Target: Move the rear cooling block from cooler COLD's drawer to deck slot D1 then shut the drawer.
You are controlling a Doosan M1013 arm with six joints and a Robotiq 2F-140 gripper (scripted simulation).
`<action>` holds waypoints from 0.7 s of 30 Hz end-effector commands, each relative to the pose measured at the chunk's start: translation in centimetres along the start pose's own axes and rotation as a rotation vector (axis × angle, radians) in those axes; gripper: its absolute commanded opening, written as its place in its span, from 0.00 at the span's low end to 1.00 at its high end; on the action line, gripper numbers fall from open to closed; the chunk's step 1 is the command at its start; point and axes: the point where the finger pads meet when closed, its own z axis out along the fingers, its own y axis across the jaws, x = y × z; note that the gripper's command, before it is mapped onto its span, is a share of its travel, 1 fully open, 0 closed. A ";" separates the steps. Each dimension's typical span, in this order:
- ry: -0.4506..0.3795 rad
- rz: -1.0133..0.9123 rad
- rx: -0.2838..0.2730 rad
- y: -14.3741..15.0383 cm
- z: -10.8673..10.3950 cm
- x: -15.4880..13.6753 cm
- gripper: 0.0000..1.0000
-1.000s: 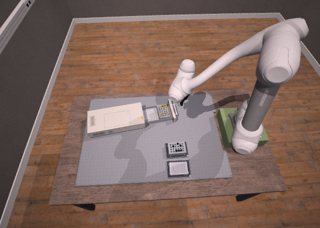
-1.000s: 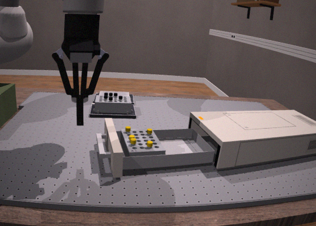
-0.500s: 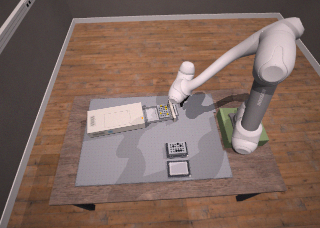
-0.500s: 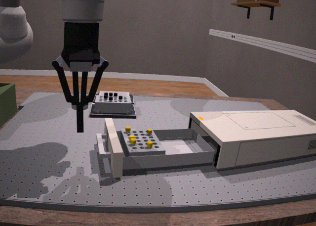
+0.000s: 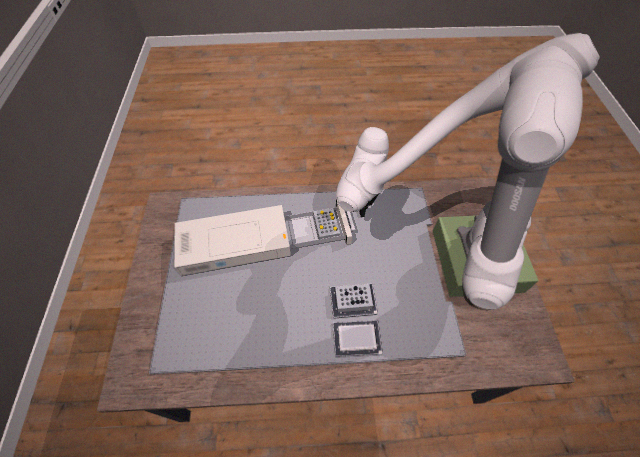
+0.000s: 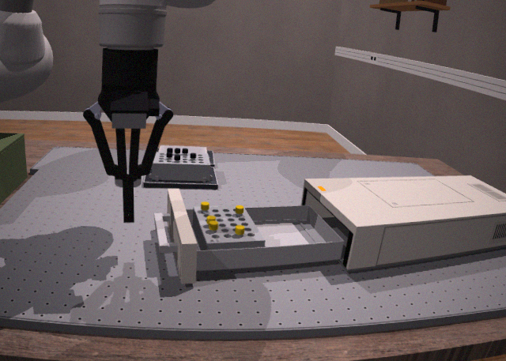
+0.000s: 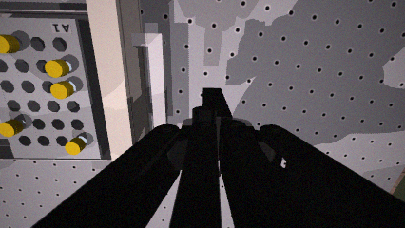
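Two cooling blocks are out in view. The rear block (image 6: 182, 161), with six black-capped tubes (image 6: 177, 150), sits flat on slot D1 (image 5: 353, 313), the nearer of two deck slots to the cooler (image 6: 408, 210). Slot D2 (image 5: 357, 338), beyond it, shows only its pale plate. The front block (image 6: 228, 227) lies flat in the open drawer (image 6: 269, 255), hard up against the drawer's front panel (image 6: 182, 235), and carries five yellow-capped tubes (image 6: 239, 229) that I can count from the exterior view. The space behind it in the drawer is bare.

The drawer's long axis runs out from the cooler's end face toward the left in the exterior view, handle (image 6: 160, 231) at the far left tip. An orange lamp (image 6: 321, 188) glows on the cooler's top corner.

The one tool (image 6: 128, 216) hangs upright, fingers pressed together and holding nothing, tip just left of the handle and above the counter (image 6: 368, 308), not touching it.
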 end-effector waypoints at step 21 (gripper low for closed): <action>0.000 0.000 0.001 0.0 2.8 0.0 0.10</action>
